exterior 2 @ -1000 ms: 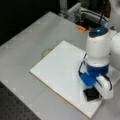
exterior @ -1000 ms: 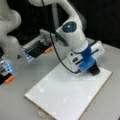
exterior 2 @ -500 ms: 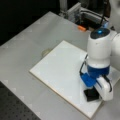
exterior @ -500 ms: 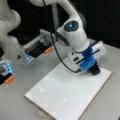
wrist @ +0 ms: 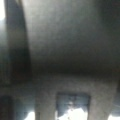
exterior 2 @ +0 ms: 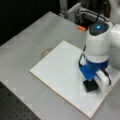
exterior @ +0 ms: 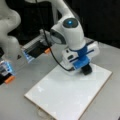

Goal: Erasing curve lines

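Both front views look down at the white board (exterior: 70, 97) from different sides.

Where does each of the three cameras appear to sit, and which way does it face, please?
Front view: raised, looking down at the white board on the table; the arm and its tool with the black eraser block are at the board's top right.
Front view: raised, at another side; tool at the board's right.
Wrist view: on the arm's wrist, filled by a dark surface; tool not distinguishable.
Both front views share board, arm and block; no curve lines discernible.
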### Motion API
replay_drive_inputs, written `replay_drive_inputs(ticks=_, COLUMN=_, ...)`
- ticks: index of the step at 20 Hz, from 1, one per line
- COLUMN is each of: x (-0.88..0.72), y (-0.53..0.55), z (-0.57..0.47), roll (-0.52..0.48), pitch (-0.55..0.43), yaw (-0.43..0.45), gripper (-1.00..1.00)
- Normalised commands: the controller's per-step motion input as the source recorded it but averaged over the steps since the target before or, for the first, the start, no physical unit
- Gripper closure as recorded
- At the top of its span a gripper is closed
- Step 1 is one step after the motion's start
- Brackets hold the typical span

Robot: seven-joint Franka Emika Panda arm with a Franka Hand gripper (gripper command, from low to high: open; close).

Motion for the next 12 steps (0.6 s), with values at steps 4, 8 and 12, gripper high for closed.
replay_drive_inputs(ticks=4, x=-0.02, y=-0.20, z=0.32, roll=-0.193, pitch=0.183, yaw=0.113, gripper=1.00)
replay_drive_inputs(ticks=8, x=-0.02, y=-0.27, z=0.34, roll=-0.189, pitch=0.185, yaw=0.106, gripper=1.00)
replay_drive_inputs(ticks=12, x=-0.03, y=-0.34, z=0.31, roll=-0.180, pitch=0.168, yaw=0.180, gripper=1.00)
